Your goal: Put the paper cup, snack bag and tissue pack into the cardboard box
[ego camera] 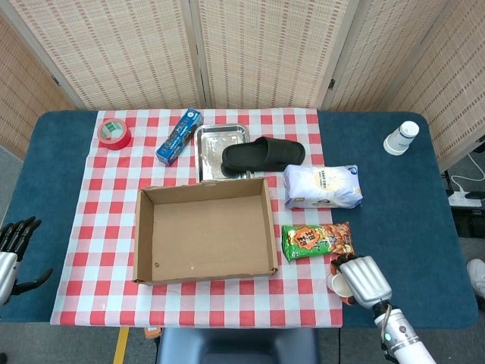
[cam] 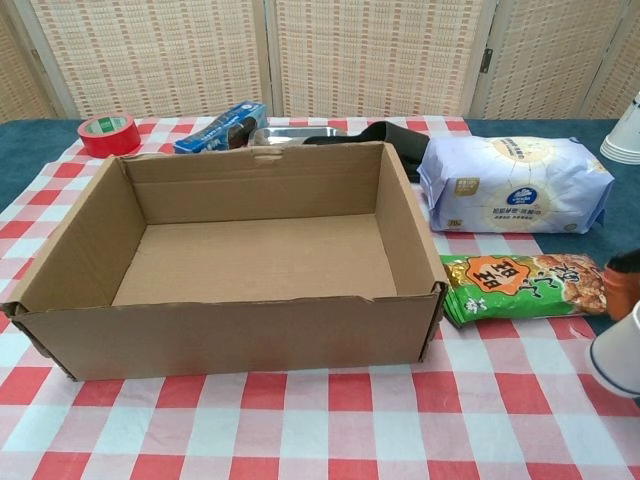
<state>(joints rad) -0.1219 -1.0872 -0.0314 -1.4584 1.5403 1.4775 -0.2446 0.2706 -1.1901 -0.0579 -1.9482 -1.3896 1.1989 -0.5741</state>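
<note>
The open cardboard box (ego camera: 204, 231) (cam: 250, 250) sits empty in the middle of the checked cloth. Just right of it lies the green snack bag (ego camera: 317, 241) (cam: 525, 287), and beyond that the white tissue pack (ego camera: 323, 186) (cam: 515, 185). My right hand (ego camera: 362, 279) (cam: 622, 282) is at the near right corner of the cloth, gripping a paper cup (ego camera: 338, 285) (cam: 616, 352) that is tipped on its side, close to the snack bag. My left hand (ego camera: 15, 246) hangs off the table's left edge with its fingers apart, holding nothing.
A second white cup (ego camera: 401, 138) (cam: 626, 130) stands upside down on the blue table at the far right. Behind the box are a metal tray (ego camera: 216, 144) with a black slipper (ego camera: 263, 154), a blue packet (ego camera: 179, 136) and a red tape roll (ego camera: 114, 133).
</note>
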